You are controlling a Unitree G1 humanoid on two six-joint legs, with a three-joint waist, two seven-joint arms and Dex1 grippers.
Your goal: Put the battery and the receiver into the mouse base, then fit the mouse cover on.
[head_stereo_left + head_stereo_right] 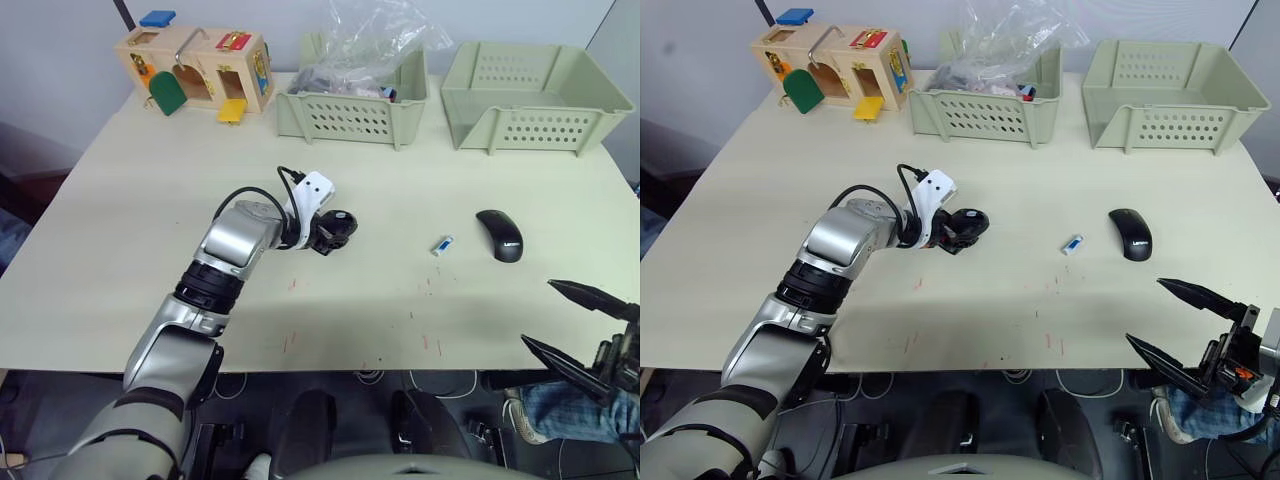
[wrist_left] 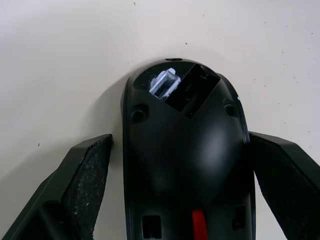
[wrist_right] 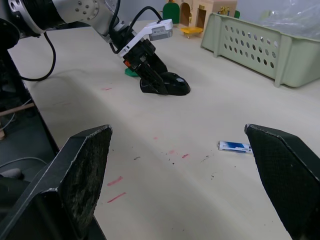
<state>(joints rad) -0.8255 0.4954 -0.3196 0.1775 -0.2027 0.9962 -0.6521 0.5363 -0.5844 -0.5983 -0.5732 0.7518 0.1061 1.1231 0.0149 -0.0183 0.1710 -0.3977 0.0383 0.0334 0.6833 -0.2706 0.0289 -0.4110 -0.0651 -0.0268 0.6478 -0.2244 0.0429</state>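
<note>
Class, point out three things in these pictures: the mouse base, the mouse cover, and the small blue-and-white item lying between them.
mouse base [image 2: 185,165], left wrist view, middle of its black body.
mouse cover [image 1: 499,235], left eye view, centre of its top.
blue-and-white item [image 1: 442,245], left eye view, its middle.

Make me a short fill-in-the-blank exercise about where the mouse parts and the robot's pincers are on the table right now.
1. The left pincer straddles the mouse ____.
2. The mouse cover lies on the table, nearer the ____ pincer.
3. The small blue-and-white item lies between the mouse base and the mouse ____.
4. The right pincer is open and holds ____.

Missing words: base; right; cover; nothing
</note>
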